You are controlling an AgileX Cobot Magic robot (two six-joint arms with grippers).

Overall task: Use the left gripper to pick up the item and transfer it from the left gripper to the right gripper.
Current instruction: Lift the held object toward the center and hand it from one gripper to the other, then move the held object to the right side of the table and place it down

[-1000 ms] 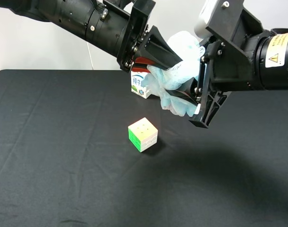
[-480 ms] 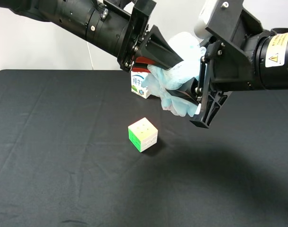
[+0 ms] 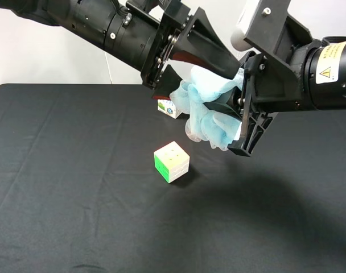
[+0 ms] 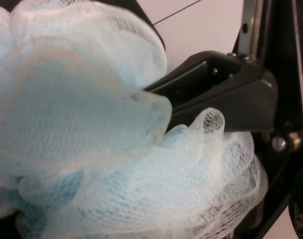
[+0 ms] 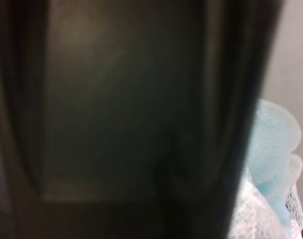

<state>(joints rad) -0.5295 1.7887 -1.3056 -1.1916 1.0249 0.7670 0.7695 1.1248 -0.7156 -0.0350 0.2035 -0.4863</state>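
Since a second ago the left gripper [image 3: 210,73] has spread its jaws wide, one wedge now above the bath pouf [image 3: 204,116] and one under it, so it has let go. The pouf has sagged a little lower. It now hangs in the air from the right gripper [image 3: 219,111], which is clamped into its ruffles. In the left wrist view one black finger [image 4: 226,87] of that gripper presses into the mesh [image 4: 91,124]. There is one pouf, one puzzle cube [image 3: 172,161] and one milk carton [image 3: 167,107]. The cube sits on the black cloth [image 3: 76,199] below the two grippers. The carton stands behind them, mostly hidden by the left gripper's lower jaw and the pouf. A blurred dark shape, possibly a jaw, fills most of the right wrist view, leaving only a sliver of blue mesh [image 5: 271,149] at its edge.
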